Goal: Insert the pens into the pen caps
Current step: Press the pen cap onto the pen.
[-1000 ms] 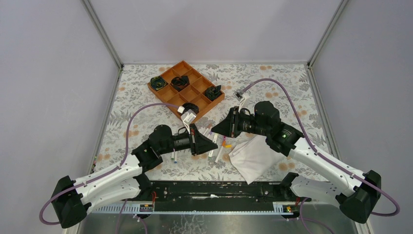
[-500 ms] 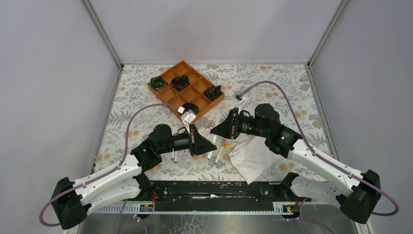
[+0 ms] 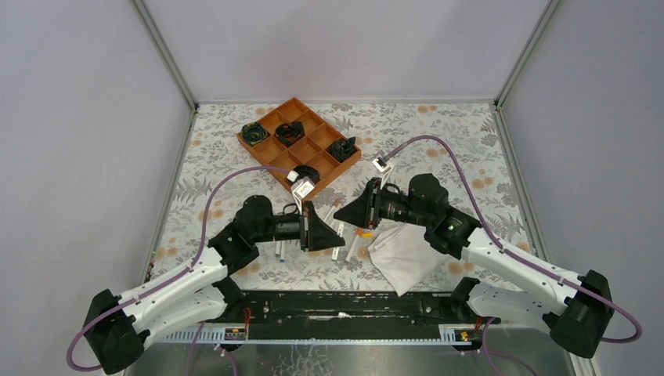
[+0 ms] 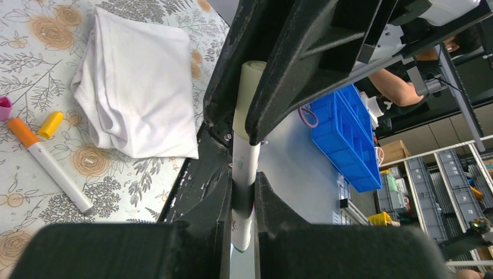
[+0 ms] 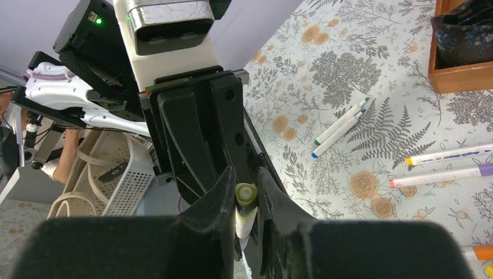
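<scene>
Grip check, left gripper [image 4: 244, 181]: clamped tight on white pen [image 4: 243, 163], barrel pinched between both fingers. Right gripper [image 5: 245, 174]: closed on pale cap [image 5: 245, 193]. Faced each other nose to nose above table [image 3: 438, 141], near middle, with pen and cap in line and the joint hidden behind a right finger. Lay loose close by: orange-capped pen [image 4: 55, 168], yellow cap [image 4: 50, 124], pink cap [image 4: 3, 108], beside white cloth [image 4: 139, 87] to the right. Lay left of left gripper: two more pens [image 5: 340, 125]. Stood farther off: orange tray [image 3: 299, 141].
</scene>
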Motion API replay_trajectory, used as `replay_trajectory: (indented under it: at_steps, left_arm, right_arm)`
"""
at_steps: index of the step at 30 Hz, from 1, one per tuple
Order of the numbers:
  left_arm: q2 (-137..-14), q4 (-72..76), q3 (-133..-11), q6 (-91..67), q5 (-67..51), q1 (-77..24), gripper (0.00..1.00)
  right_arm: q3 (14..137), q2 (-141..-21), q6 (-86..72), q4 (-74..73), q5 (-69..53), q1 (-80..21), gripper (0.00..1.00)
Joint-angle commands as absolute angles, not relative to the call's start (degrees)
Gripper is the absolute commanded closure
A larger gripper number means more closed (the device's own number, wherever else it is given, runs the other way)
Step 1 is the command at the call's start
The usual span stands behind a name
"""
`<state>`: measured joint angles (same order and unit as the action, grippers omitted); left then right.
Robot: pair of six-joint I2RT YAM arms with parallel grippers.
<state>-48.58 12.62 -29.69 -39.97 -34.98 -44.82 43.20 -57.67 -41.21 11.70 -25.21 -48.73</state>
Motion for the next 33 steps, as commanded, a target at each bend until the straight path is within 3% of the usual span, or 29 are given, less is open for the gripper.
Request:
replay_trajectory:
  at_steps: [1, 16, 33]
  left_arm:
    - [-48.2, 26.2, -35.3, -41.8, -25.6, -40.0, 1.0]
    - [-49.4, 27.1, -35.9, -42.7, -28.6, -35.0, 1.0]
    - [-52.5, 16.0, -41.5, -30.0, -24.0, -34.8, 1.0]
  right_arm:
    - [40.5, -58.6, -43.5, 2.4, -45.9, -55.3, 1.0]
    - [39.8, -59.5, -42.4, -0.5, -51.5, -57.9, 1.0]
    - [40.9, -62.0, -48.7, -6.6, -44.2, -59.4, 1.0]
